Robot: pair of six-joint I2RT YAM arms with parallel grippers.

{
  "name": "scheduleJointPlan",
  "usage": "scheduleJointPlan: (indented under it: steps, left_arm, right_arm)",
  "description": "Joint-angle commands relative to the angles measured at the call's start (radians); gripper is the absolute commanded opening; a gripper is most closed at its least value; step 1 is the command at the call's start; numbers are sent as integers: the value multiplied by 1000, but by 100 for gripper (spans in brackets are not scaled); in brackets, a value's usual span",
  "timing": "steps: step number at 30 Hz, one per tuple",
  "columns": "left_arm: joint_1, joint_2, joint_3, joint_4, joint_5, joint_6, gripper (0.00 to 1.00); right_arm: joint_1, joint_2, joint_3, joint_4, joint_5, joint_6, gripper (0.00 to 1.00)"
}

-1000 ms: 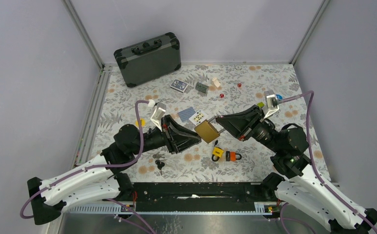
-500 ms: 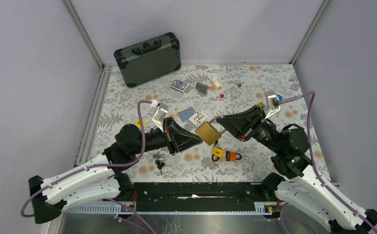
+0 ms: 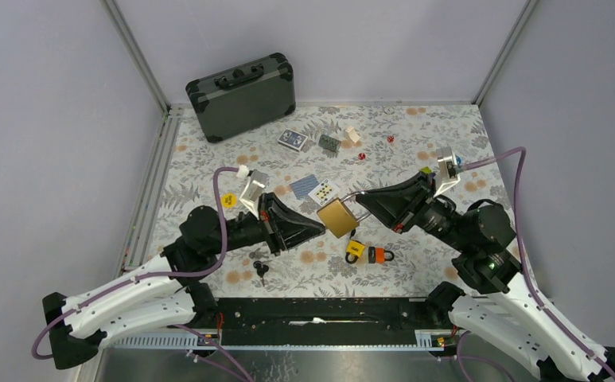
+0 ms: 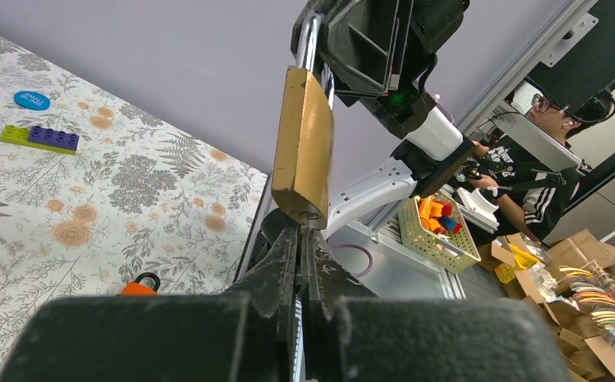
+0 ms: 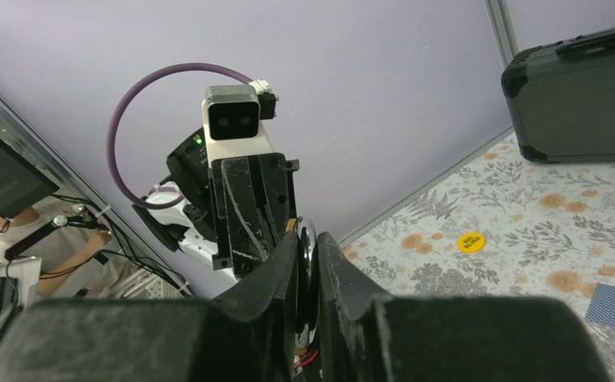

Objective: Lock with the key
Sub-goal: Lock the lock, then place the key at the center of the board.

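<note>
Brass padlock (image 4: 304,147) — just above closed left gripper (image 4: 300,239)

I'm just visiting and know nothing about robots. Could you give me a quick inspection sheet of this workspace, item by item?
Surface: floral table, no spills seen.
Job's things: brass padlock held in the air between the arms; keys lying by the left arm.
Clutter: black case, cards, dice, small padlocks.
Grippers: right gripper shut on the padlock's shackle; left gripper shut, tips at the padlock's underside, no key visible between them.
Cables: purple cables loop from each wrist, none seen snagged.
Surroundings: grey walls; a person seated beyond the table.
</note>
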Motion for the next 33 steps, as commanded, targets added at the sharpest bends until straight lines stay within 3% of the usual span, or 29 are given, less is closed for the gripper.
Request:
scheduleJointPlan:
  steps: [1,10,14,23,28,33]
  left_arm:
    - [4,-37,-8,-16,82,29,0]
    - [3,-34,-2,-87,141,50,0]
    - [4,-54,12,-168,85,84,0]
    - [5,-41,33,-459,-297,44,0]
    - [10,-40,-34,-590,-524,-84,0]
    - [36,-55,-138,-712,-693,-272,0]
  right_arm:
    - [-9,-48,103,83,94,-110,0]
    - [-9,-71,113,13,157,-180,0]
    - [-8,-73,106,-42,195,-204,0]
    - [-9,-11,67,-194,273,-215,0]
    - [-8,30,-16,-217,264,-185,0]
    - [-8,71,-138,-234,361,-112,0]
